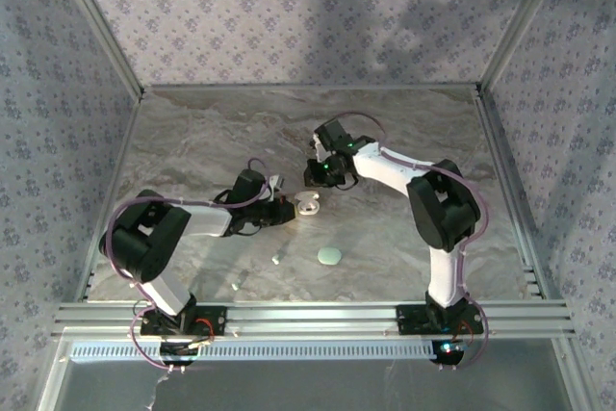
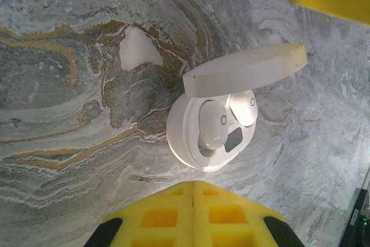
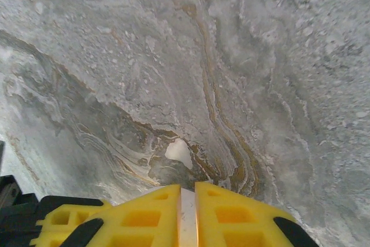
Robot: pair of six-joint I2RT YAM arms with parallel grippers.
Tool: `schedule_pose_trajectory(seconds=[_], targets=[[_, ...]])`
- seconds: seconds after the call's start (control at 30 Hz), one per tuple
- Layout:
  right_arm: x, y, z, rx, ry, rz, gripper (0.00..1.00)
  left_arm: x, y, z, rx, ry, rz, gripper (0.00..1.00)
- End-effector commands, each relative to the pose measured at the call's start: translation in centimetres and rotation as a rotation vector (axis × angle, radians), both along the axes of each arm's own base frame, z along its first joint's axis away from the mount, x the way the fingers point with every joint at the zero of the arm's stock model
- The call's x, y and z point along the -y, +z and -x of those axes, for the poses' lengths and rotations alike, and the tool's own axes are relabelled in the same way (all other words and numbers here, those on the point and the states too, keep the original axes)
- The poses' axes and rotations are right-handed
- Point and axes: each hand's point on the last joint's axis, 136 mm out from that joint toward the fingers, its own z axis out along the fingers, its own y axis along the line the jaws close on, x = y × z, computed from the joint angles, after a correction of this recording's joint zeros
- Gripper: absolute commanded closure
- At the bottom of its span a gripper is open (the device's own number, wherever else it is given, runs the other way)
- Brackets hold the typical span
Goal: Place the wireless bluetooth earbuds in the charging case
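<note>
Earbuds (image 2: 214,122) look tiny, light, glossy and rounded, so I reckon they'd squirt out of a sloppy pinch. Grab gently across the fat body. Two sit in the open white case (image 2: 179,137), and pale bits (image 1: 276,259) lie nearer the bases. Left gripper (image 2: 192,189) is pinched closed and empty, near the case. Right gripper (image 3: 187,192) is nearly closed with a pale sliver between its fingers, can't tell what.

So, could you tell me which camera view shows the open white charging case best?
The left wrist view: the charging case is close up, lid raised, two earbuds seated inside. In the top external view the case is just a small white shape, contents too small to make out.
</note>
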Motion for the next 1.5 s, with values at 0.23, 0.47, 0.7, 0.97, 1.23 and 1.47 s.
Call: schedule_pose_trajectory(seconds=[0.23, 0.47, 0.7, 0.97, 1.23, 1.47], targets=[[-1.4, -1.3, 0.9, -0.042, 0.044, 0.017, 0.82, 0.8, 0.7, -0.5, 0.006, -0.011, 0.016, 0.98], [-1.8, -1.6, 1.6, -0.051, 0.06, 0.024, 0.82, 0.8, 0.6, -0.5, 0.007, -0.011, 0.016, 0.98], [-2.0, -1.6, 2.4, -0.047, 0.069, 0.035, 0.82, 0.8, 0.4, -0.5, 0.0, -0.012, 0.013, 0.99], [-1.9, -1.1, 3.1, -0.036, 0.07, 0.034, 0.82, 1.0, 0.4, -0.4, 0.001, -0.015, 0.015, 0.99], [-1.3, -0.3, 3.6, -0.01, 0.059, 0.043, 0.82, 0.4, 1.4, -0.5, 0.043, 0.007, 0.012, 0.99], [-0.3, 0.9, 3.8, 0.043, 0.021, 0.064, 0.76, -0.6, 2.7, -0.5, 0.101, 0.04, -0.002, 0.99]])
